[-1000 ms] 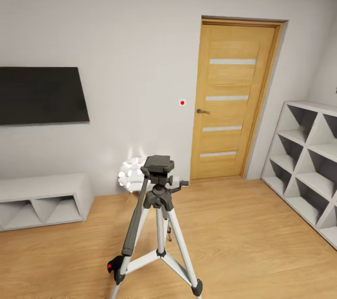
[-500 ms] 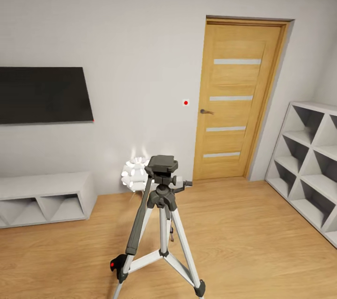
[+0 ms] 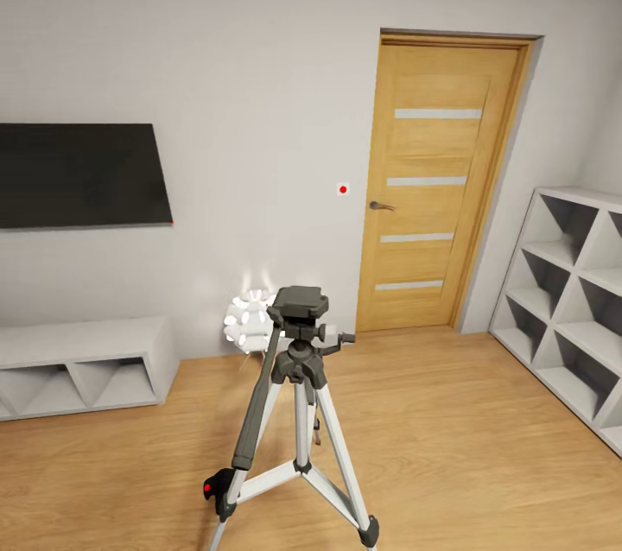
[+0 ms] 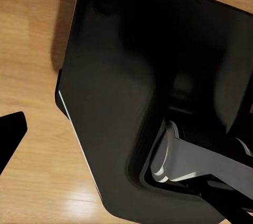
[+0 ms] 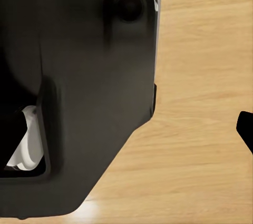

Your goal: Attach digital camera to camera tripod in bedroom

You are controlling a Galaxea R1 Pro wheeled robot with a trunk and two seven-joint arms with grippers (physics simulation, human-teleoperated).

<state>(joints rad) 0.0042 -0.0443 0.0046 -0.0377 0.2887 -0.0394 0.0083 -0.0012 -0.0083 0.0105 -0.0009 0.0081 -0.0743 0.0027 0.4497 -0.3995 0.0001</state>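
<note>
Straight ahead on the wood floor [image 3: 484,413] stands the tripod [image 3: 298,413], legs spread for balance, its top plate bare and level, ready for a mount. Behind it: white wall, door [image 3: 436,180], dark screen [image 3: 78,175] over a low cabinet [image 3: 82,361]; cube shelves [image 3: 566,300] along the right wall. No camera on the tripod yet. Both my wrist views look down past a dark robot body part [image 4: 158,76] at floor planks. Whether my jaws are spread or pressed together, I cannot tell.
</note>
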